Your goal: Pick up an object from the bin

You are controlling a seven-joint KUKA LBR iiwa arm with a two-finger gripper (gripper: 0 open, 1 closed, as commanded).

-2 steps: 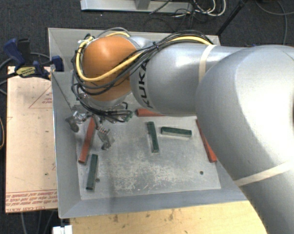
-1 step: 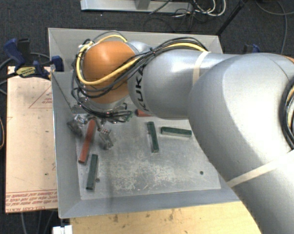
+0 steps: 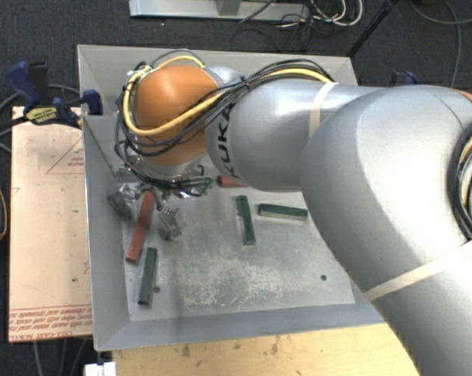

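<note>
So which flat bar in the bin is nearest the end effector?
The reddish-brown flat bar at the left, lying between the end effector's open fingers; the three dark green bars lie farther off.

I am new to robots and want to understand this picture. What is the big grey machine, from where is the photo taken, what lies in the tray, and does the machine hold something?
The big grey shape is a robot arm that reaches in from the right. The orange dome is a cover on its wrist, with cables around it. Under it sits the gripper, a hand with two fingers.

The single camera looks down on the grey metal bin from above, a little from one side.

Slim bars lie on the bin floor. There is a red-brown bar at the left and a dark green bar below it. Two more green bars lie in the middle. A small red thing peeks out from under the arm, and I cannot tell what it is.

The fingers stand apart, one on each side of the red-brown bar's upper end. Nothing is held yet.
</note>
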